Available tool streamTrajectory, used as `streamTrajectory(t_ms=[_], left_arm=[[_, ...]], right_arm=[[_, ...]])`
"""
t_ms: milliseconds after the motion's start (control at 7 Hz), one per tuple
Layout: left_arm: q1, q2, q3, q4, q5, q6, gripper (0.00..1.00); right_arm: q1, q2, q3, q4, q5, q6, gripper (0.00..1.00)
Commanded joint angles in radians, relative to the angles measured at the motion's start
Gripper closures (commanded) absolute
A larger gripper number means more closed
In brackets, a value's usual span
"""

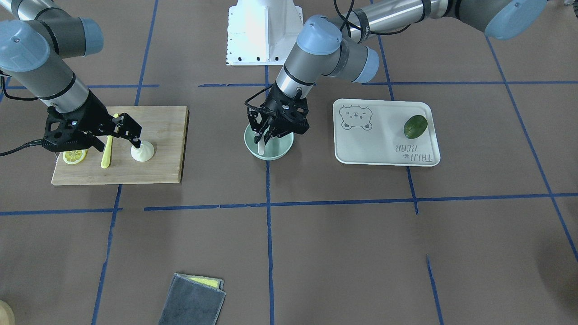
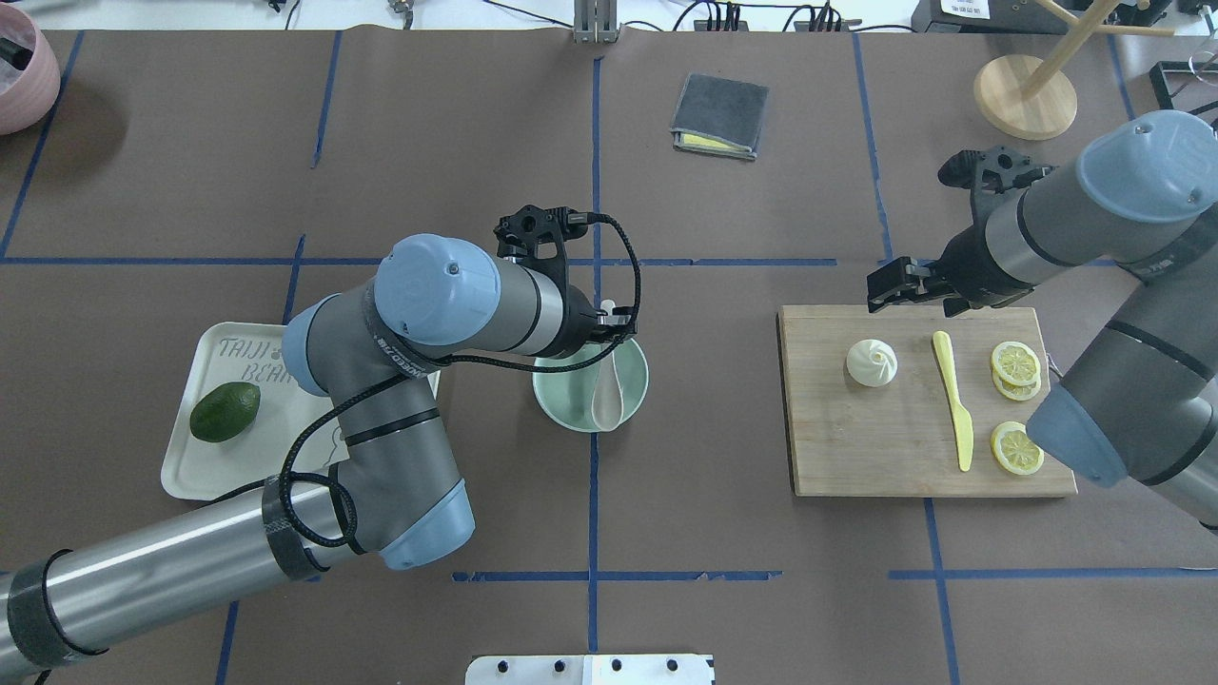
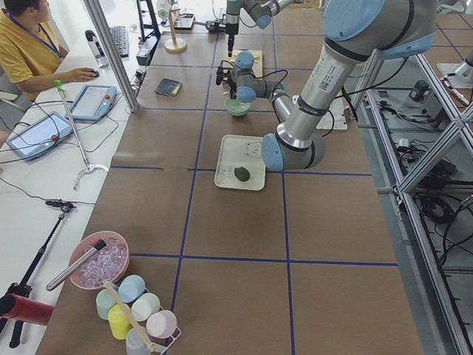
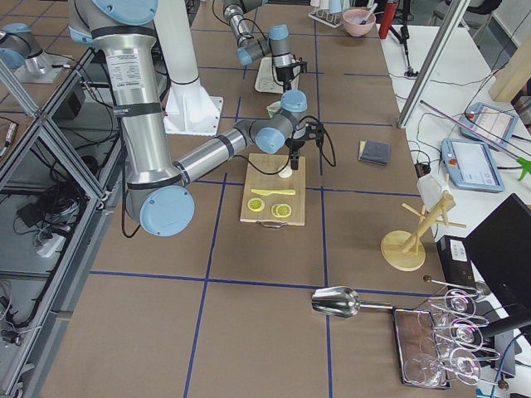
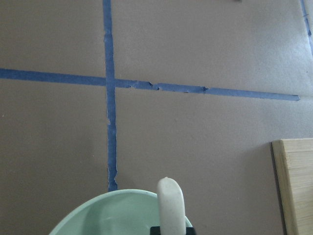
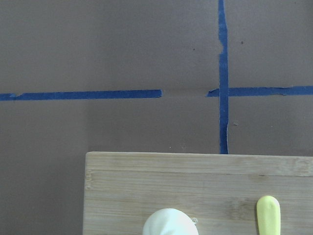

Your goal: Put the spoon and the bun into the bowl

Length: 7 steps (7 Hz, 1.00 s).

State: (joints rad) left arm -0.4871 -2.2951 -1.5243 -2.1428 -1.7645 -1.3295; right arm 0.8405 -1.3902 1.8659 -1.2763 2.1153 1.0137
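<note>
The pale mint-green bowl [image 2: 550,395] stands at the table's middle. The beige-white spoon [image 2: 609,388] lies with its scoop in the bowl and its handle pointing up. My left gripper [image 1: 270,133] is shut on the handle just above the bowl. The handle tip [image 5: 170,205] and the bowl rim [image 5: 98,208] show in the left wrist view. The white bun [image 2: 872,362] sits on the wooden cutting board [image 2: 856,447]. My right gripper [image 1: 121,142] is open and empty, low over the board. One fingertip [image 1: 135,144] is above and a little beside the bun [image 1: 143,151]. The bun's top [image 6: 168,223] shows in the right wrist view.
A yellow plastic knife [image 2: 953,400] and lemon slices [image 2: 1014,364] lie on the board beside the bun. A white tray [image 2: 205,466] holds an avocado [image 2: 225,411] behind my left arm. A grey cloth [image 2: 719,115] and a wooden stand [image 2: 1025,95] are at the far side.
</note>
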Motion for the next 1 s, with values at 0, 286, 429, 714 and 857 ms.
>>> streamTrajectory(t_ms=[0, 286, 429, 714, 857], left_arm=[[-0.002, 0.0, 0.021, -0.032, 0.037, 0.004, 1.0], [-0.005, 0.003, 0.026, -0.032, 0.063, 0.055, 0.27], [-0.007, 0.014, 0.017, -0.028, 0.063, 0.071, 0.0], [-0.034, 0.096, -0.072, -0.016, 0.056, 0.075, 0.0], [-0.059, 0.196, -0.15, -0.012, 0.054, 0.079, 0.0]], right_arm=[[0.0, -0.001, -0.002, 0.0, 0.0, 0.0, 0.0], [0.0, -0.001, -0.002, 0.0, 0.0, 0.0, 0.0], [0.0, -0.001, -0.007, -0.001, 0.0, 0.0, 0.0], [-0.008, 0.011, -0.023, -0.002, -0.003, 0.012, 0.0], [-0.014, 0.011, -0.034, 0.0, -0.003, 0.014, 0.0]])
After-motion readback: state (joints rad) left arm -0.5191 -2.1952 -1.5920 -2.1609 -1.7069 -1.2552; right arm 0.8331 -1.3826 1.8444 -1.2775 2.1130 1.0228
